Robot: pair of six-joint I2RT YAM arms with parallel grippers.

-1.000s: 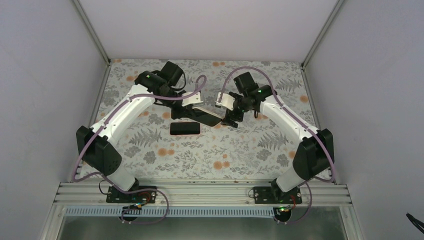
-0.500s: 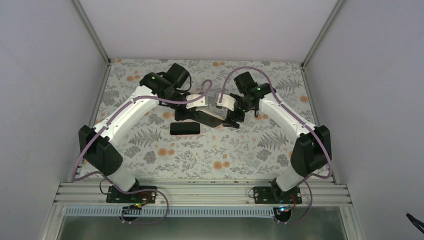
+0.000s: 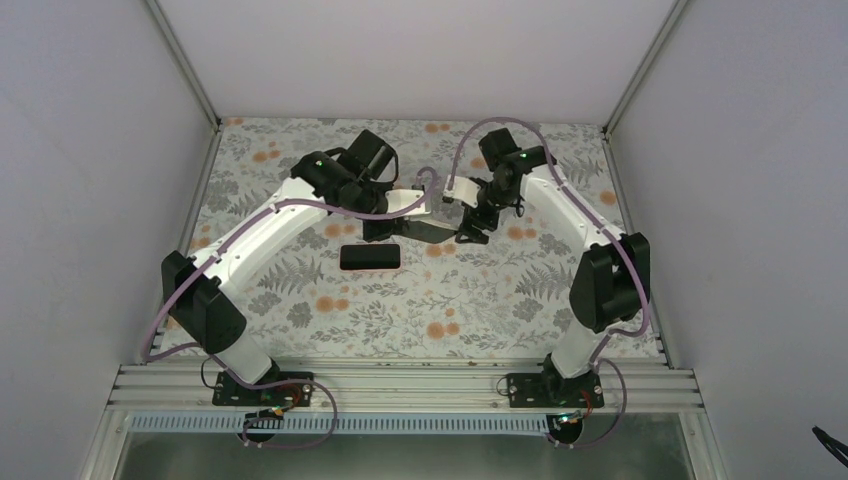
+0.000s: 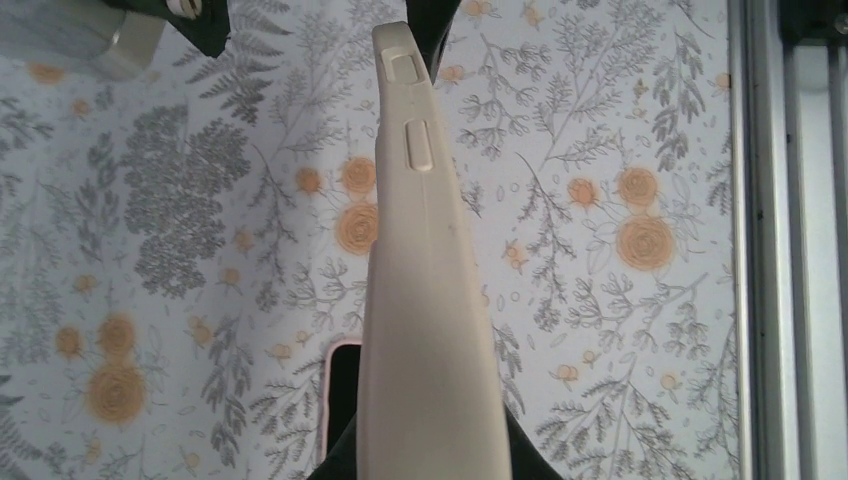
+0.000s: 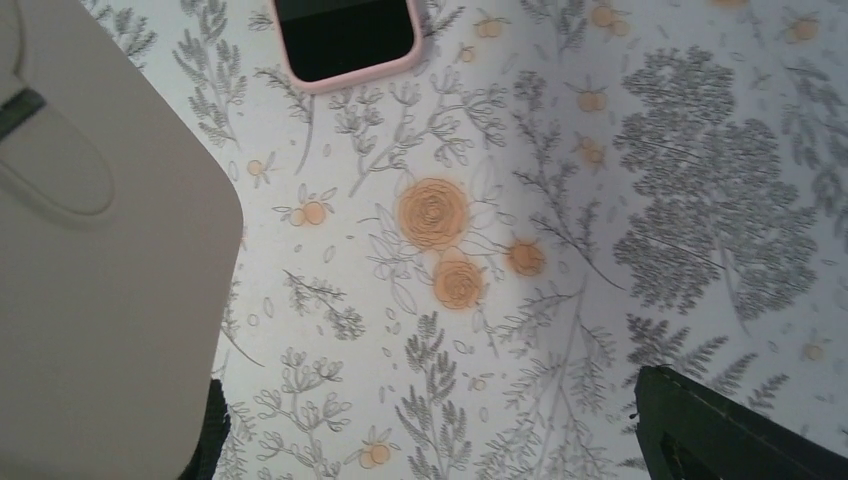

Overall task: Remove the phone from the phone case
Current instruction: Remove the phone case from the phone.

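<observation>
My left gripper [image 3: 408,224] is shut on a beige phone case [image 3: 428,232] and holds it above the floral table, its dark face up. In the left wrist view the case [image 4: 425,300] stands edge-on between my fingers, side buttons showing, and my gripper [image 4: 430,450] clamps its near end. I cannot tell whether a phone sits inside it. My right gripper [image 3: 470,228] is open at the case's far end. In the right wrist view the case [image 5: 100,300] fills the left side, against my left finger [image 5: 212,435], and my gripper [image 5: 430,425] holds nothing.
A second phone in a pink case [image 3: 370,257] lies flat on the table, screen up, just below the held case. It also shows in the left wrist view [image 4: 338,400] and the right wrist view [image 5: 345,35]. White walls enclose the table; a metal rail [image 3: 400,385] runs along the near edge.
My left gripper has carried the beige case to the right and a little back. My right gripper has moved back with it and turned, still open at the case's end.
</observation>
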